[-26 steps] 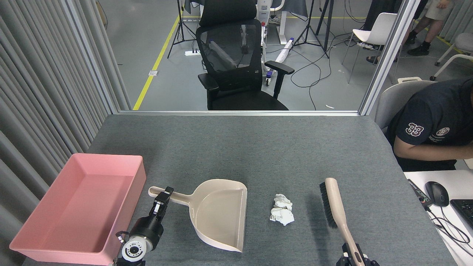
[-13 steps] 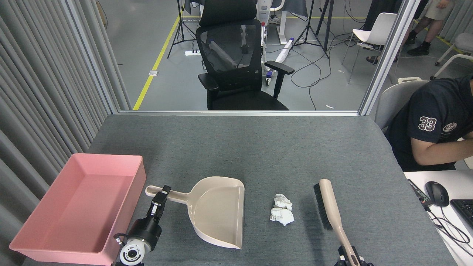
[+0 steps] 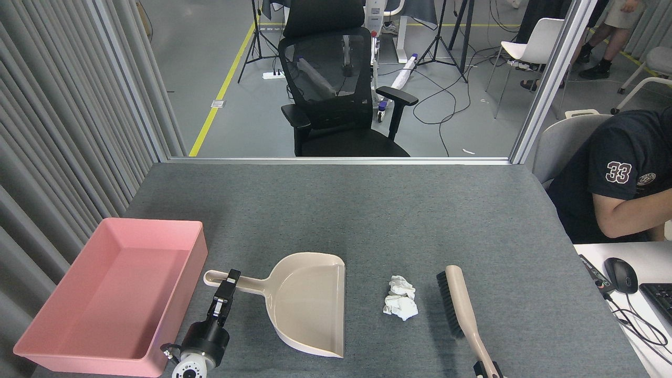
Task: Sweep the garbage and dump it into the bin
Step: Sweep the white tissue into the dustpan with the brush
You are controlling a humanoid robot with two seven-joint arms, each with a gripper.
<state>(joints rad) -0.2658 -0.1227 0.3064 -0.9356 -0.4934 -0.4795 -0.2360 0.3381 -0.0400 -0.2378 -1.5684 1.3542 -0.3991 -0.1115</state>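
Left pincer (image 3: 227, 286) clenched the beige plastic dustpan (image 3: 307, 304) by its handle; right pincer held the brush by its handle. Crumpled white tissue wads (image 3: 400, 298), light and soft, lay on the bench between dustpan and brush (image 3: 462, 310).

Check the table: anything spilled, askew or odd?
Nothing stands out. The tissue wads lie on the table between the dustpan and the brush, as expected before sweeping. The pink bin sits upright and looks empty. Both tools look intact.
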